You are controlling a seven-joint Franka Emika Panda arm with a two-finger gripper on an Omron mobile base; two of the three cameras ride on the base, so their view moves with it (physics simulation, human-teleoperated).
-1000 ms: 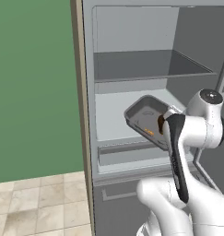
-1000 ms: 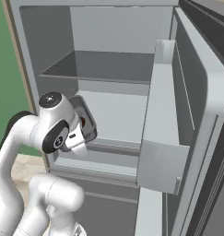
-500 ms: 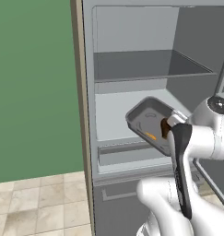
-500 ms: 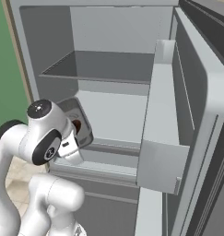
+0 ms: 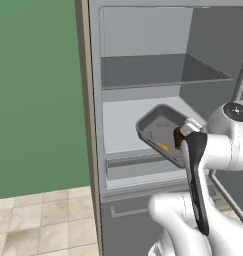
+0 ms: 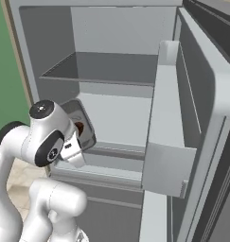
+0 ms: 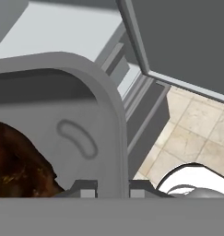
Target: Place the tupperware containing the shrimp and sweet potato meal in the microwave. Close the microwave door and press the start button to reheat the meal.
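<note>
We see the white arm covering the near corner of the shallow grey opaque plastic tupperware [image 5: 160, 129], and the end effector [image 7: 112, 188] shows just its fingertips [image 7: 85, 188]. The brown lump of food [image 7: 16, 163] is cut off at the hand view's left edge.

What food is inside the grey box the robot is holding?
Inside the tupperware lie a brown lump and small orange bits. The arm covers its near end.

Tupperware [image 5: 160, 131] smooth matt grey plastic; floor [image 5: 38, 225] beige tile.
</note>
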